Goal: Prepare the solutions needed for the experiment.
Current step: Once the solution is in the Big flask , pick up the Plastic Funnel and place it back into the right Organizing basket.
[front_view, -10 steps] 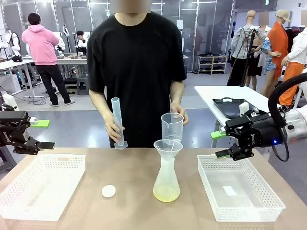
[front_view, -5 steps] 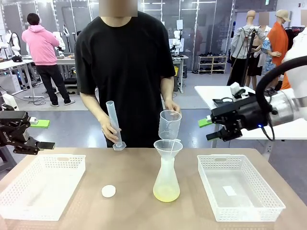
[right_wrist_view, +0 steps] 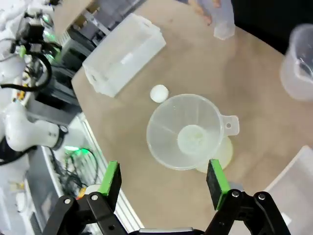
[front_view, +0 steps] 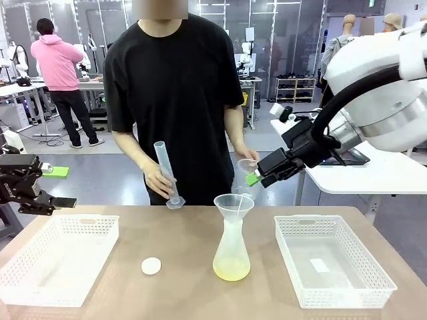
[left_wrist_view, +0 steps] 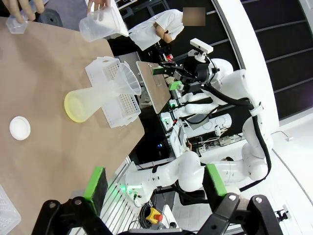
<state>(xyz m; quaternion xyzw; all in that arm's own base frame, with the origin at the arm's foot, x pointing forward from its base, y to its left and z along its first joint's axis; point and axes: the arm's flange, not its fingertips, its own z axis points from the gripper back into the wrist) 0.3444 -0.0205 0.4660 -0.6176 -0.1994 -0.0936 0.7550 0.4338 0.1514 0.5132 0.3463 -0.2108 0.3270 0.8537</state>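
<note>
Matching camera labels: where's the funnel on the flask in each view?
Front: funnel at centre, sitting in the flask.
Left wrist: upper middle, appearing sideways, mouth toward picture right.
Right wrist: centre, seen from above.
Shared landmark: white cap on the table near the flask.

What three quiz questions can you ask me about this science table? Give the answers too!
1. True or false: the funnel sits in the neck of the flask.
2. Besides the beaker, what is the person holding? A: a measuring cylinder. B: a spoon. C: a basket.
3. Fill the gap: the solution in the flask looks pale ____.
Key: 1 true; 2 A; 3 yellow.
</note>
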